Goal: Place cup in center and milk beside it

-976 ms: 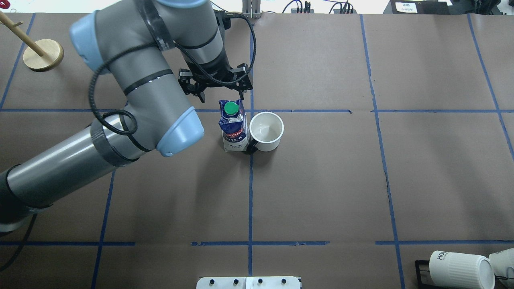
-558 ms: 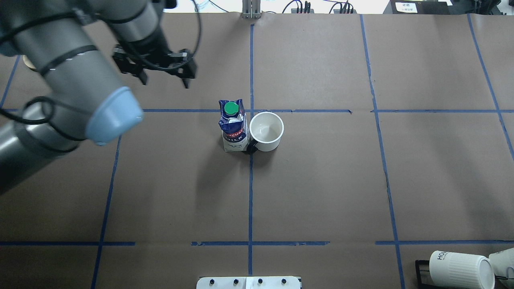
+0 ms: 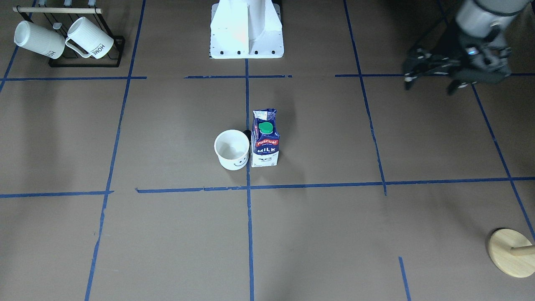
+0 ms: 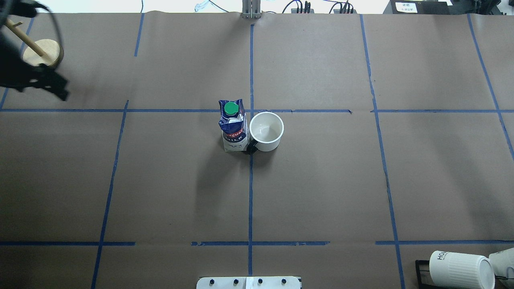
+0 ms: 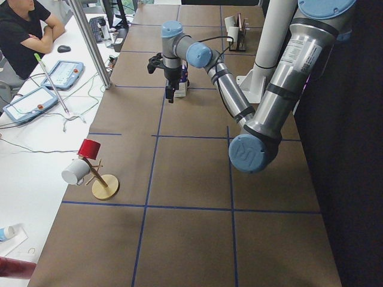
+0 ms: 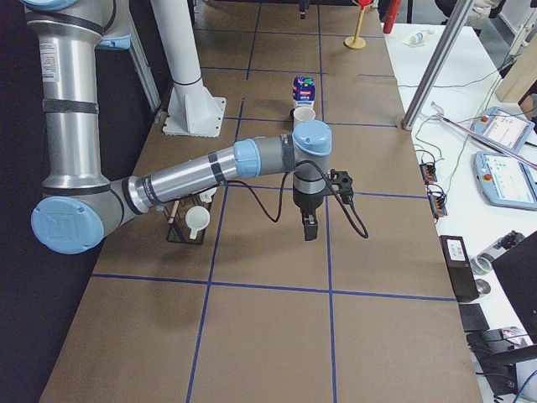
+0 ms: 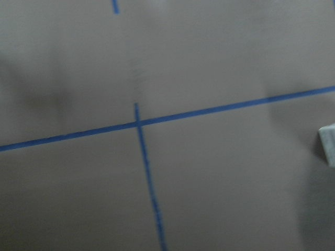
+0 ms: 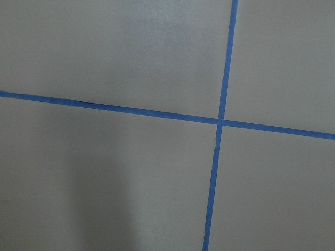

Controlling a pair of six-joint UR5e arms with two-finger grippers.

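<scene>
- The cup [image 4: 266,131] sits upright at the center [image 4: 257,120], right by the crossing blue tape lines [image 4: 251,180].
- The milk [image 4: 233,127] stands upright, tight against the cup on the robot's left.
- Left gripper [image 3: 429,87] hangs well apart, fingers spread wide, holding nothing.
- Right gripper [image 6: 309,225] hovers over the table [image 6: 268,336]; it is spread open.

milk [image 4: 233,128] just left of the cup [image 4: 266,131], side by side in the center [image 4: 281,180], mug rack [image 4: 421,268] with two mugs [image 4: 459,269] way off in the near right corner, wooden stand [image 4: 43,50] far left, left gripper [image 3: 428,88] high up and well away from it
</scene>
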